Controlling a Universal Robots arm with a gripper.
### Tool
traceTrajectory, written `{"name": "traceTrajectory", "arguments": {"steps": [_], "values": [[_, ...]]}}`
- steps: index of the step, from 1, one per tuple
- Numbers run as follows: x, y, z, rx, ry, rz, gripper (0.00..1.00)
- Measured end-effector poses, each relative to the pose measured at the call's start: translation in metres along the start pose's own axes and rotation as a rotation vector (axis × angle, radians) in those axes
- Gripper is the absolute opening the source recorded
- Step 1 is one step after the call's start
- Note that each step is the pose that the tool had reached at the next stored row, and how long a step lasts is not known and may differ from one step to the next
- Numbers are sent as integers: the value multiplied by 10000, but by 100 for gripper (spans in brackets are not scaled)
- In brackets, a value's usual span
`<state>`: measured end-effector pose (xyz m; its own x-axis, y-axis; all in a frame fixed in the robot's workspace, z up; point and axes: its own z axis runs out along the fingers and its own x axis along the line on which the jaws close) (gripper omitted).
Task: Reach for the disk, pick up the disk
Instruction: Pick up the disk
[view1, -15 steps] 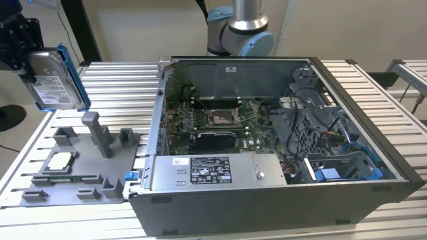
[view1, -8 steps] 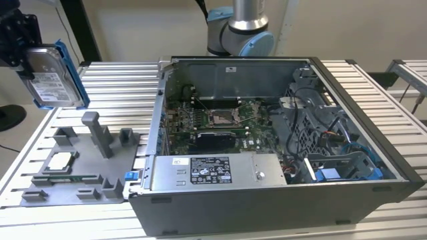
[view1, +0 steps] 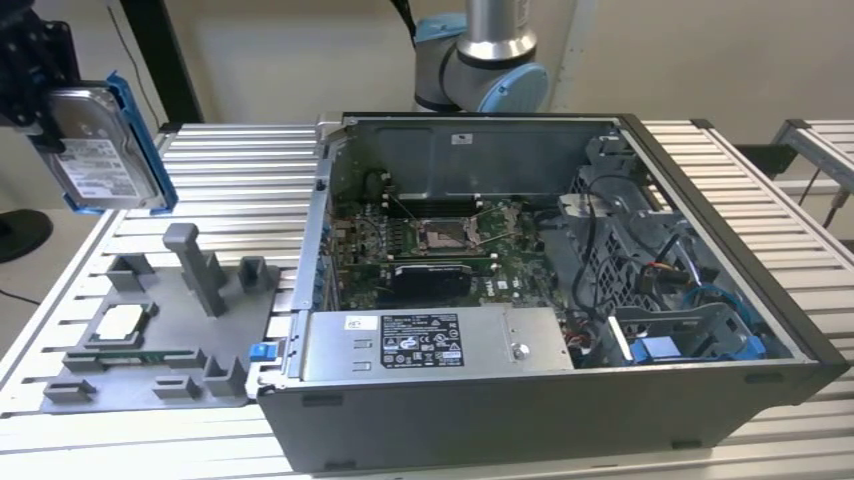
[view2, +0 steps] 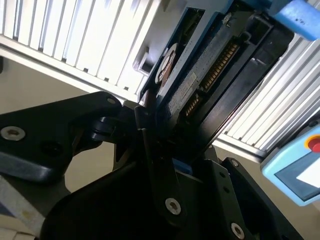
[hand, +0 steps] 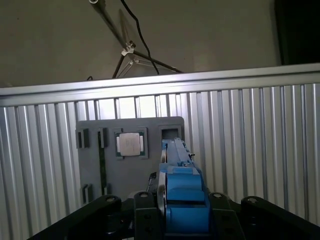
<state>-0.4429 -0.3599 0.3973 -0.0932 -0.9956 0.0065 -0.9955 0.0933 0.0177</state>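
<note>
The disk (view1: 96, 150), a silver drive with a white label in a blue bracket, hangs upright in the air at the exterior view's far left, well above the table. My black gripper (view1: 54, 105) is shut on its upper end. In the first wrist view the disk (hand: 182, 195) shows edge-on between the black fingers (hand: 107, 207), above the grey fixture. The second wrist view shows the disk (view2: 200, 85) underside with its connector row, clamped in my gripper (view2: 162, 150).
A grey fixture tray (view1: 160, 345) with pegs and a small square chip (view1: 120, 322) lies below the disk on the slatted aluminium table (view1: 240, 170). The open computer case (view1: 534, 400) fills the exterior view's right. A blue-edged pendant (view2: 295, 170) lies near the table.
</note>
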Motion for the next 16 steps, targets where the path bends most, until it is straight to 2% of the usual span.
{"name": "traceTrajectory", "arguments": {"steps": [16], "values": [[1,2,-124,-1,0,0,0]]}}
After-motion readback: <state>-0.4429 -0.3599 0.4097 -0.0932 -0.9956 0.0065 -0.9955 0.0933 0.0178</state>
